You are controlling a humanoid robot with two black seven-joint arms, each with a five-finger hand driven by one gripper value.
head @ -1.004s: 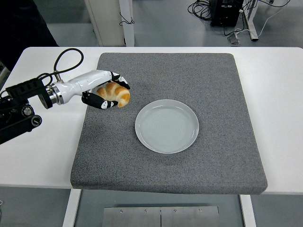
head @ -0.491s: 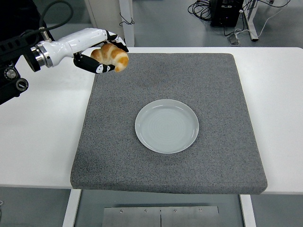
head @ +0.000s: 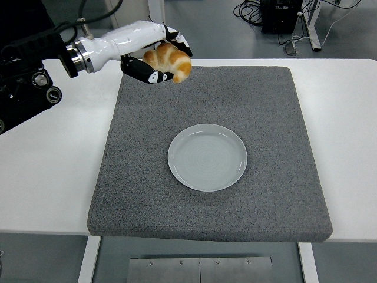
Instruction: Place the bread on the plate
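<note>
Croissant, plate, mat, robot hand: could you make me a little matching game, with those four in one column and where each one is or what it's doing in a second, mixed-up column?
Things:
1. croissant
2. plate
3. grey mat
4. left hand

States:
A. lies flat on the white table, covering its middle
B. golden brown, held up in the air over the mat's far left corner
C. round, pale, nothing on it, resting near the mat's centre
D. white and black, fingers curled around the bread

Pairs: 1-B, 2-C, 3-A, 4-D
</note>
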